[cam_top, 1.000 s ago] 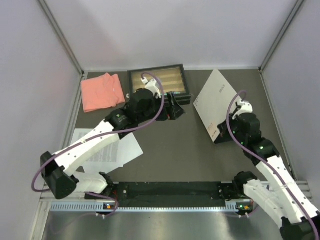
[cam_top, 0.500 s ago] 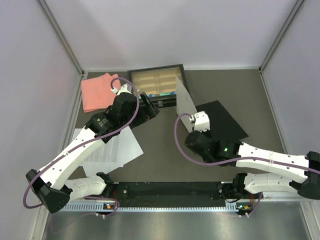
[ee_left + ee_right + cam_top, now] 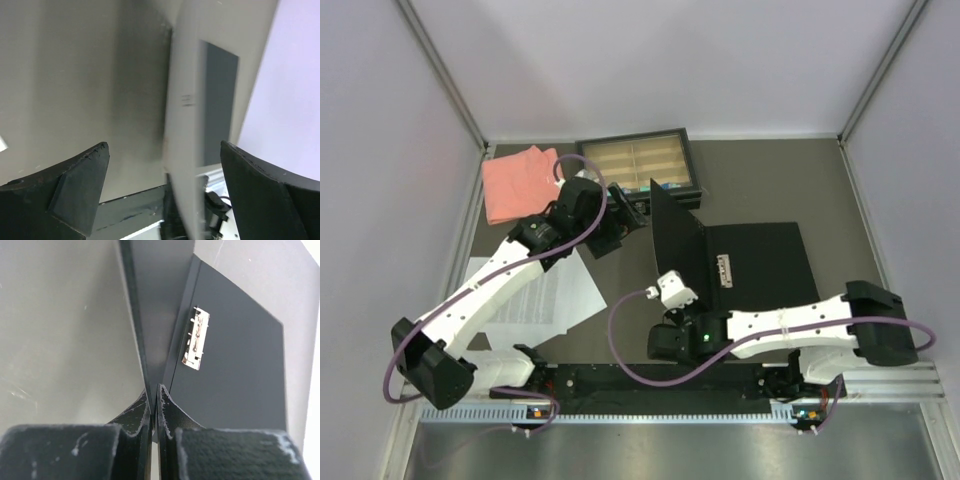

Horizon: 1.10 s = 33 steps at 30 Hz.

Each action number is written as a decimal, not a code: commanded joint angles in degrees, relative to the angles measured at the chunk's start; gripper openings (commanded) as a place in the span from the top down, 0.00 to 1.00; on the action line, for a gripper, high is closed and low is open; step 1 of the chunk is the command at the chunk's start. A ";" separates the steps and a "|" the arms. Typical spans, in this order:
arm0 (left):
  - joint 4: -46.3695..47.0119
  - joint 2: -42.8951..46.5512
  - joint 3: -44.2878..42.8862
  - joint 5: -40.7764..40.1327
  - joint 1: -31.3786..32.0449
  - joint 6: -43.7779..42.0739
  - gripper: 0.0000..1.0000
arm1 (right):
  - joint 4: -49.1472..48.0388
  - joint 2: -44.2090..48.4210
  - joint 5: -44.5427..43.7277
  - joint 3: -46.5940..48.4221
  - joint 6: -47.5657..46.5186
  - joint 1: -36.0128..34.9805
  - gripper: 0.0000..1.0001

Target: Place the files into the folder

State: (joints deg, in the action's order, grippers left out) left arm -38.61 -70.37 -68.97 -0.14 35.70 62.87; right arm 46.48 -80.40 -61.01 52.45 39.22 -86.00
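The folder [image 3: 760, 265] lies open at the right centre, matte black inside, with a metal clip [image 3: 724, 270]. Its left cover [image 3: 675, 240] stands up on edge. My right gripper [image 3: 688, 308] is shut on the near edge of that cover; in the right wrist view the fingers [image 3: 154, 390] pinch the thin cover, with the black inside [image 3: 235, 355] to the right. My left gripper [image 3: 632, 208] is open at the cover's far end; in the left wrist view the white outside of the cover [image 3: 182, 125] shows between the spread fingers [image 3: 162, 145]. The files [image 3: 545, 295] lie at the left, partly under my left arm.
A folded salmon-pink cloth [image 3: 523, 183] lies at the back left. A black-framed tray [image 3: 635, 160] with tan compartments stands at the back centre, just behind my left gripper. A black rail [image 3: 660, 385] runs along the near edge. Walls close in both sides.
My right gripper has pulled the cover toward the near left, so the folder has opened wider, with the cover upright. My left gripper shifted between cloth and tray, ending by the cover.
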 commanded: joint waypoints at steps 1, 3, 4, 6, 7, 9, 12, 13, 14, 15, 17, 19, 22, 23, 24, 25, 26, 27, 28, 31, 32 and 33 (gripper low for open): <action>11.78 -0.47 2.95 5.24 -0.20 -0.90 0.04 | 3.18 -4.14 1.16 0.73 3.93 -2.77 1.00; 13.46 0.66 5.77 5.15 -0.11 -1.43 0.03 | 1.34 -5.11 1.42 0.12 4.02 -3.04 1.00; 14.43 1.11 6.82 4.89 -0.19 -2.13 0.03 | 0.55 -5.12 1.68 -0.32 3.93 -3.12 1.00; 18.12 2.77 10.07 4.80 -0.20 -2.84 0.03 | -2.00 -4.94 1.95 -1.38 3.58 -3.47 1.00; 19.44 3.04 11.21 5.06 -0.20 -3.10 0.03 | -2.79 -4.94 2.30 -1.64 3.49 -3.39 1.00; 22.69 2.78 14.03 6.55 -0.20 -3.28 0.04 | -5.94 -4.94 2.74 -2.34 1.49 -3.65 1.00; 25.15 0.16 15.18 9.18 -0.11 -4.51 0.07 | -9.89 -5.38 3.79 -2.96 -0.63 -3.74 1.00; 25.60 -0.73 15.27 9.80 -0.02 -5.38 0.11 | -10.87 -5.38 4.49 -3.14 -1.25 -3.83 1.00; 25.69 -1.61 15.18 10.16 0.07 -5.91 0.15 | -12.01 -5.29 4.93 -3.40 -1.69 -3.65 1.00; 25.69 -2.92 15.01 10.34 -0.02 -6.53 0.27 | -13.42 -5.38 5.46 -3.92 -2.04 -3.83 1.00; 24.56 -4.16 14.39 10.69 -0.11 -8.99 0.39 | -13.70 -5.38 6.08 -4.54 -1.26 -3.83 0.97; 21.83 -5.48 13.43 8.86 -0.02 -12.14 0.50 | -14.13 -4.51 7.21 -4.98 0.41 -3.74 0.86; 20.34 -6.53 13.86 7.62 -0.02 -15.22 0.68 | -14.84 -2.58 8.45 -6.48 3.13 -3.65 0.61; 20.24 -6.62 14.04 7.61 -0.02 -15.84 0.71 | -14.49 -1.87 8.72 -6.91 3.92 -3.74 0.51; 19.98 -7.15 14.39 7.53 -0.02 -16.37 0.71 | -14.40 -1.34 9.41 -7.01 5.32 -3.83 0.44; 19.46 -7.24 14.82 7.26 -0.02 -17.07 0.73 | -14.05 -0.12 9.68 -7.01 6.12 -3.74 0.32; 19.45 -7.50 15.18 6.65 -0.02 -17.34 0.74 | -13.18 0.68 10.12 -7.01 7.35 -3.65 0.28; 19.54 -7.33 15.53 6.39 -0.02 -17.69 0.75 | -12.73 1.55 11.08 -7.01 7.88 -3.57 0.24; 19.45 -7.33 16.32 6.21 -0.02 -18.13 0.76 | -12.12 4.17 11.61 -7.01 8.32 -3.30 0.20; 19.54 -7.15 17.63 5.33 -0.11 -19.10 0.80 | -10.27 9.80 13.29 -7.36 9.38 -2.60 0.15; 19.45 -6.98 17.90 4.89 -0.11 -19.28 0.83 | -9.22 14.44 13.72 -7.97 9.99 -1.99 0.14; 19.45 -6.98 18.08 4.71 -0.11 -19.54 0.84 | -8.95 16.74 15.38 -8.32 10.08 -1.03 0.14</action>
State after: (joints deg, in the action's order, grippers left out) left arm -18.65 -77.58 -52.53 6.85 35.77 46.39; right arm 35.59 -74.43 -48.77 44.91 45.74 -88.77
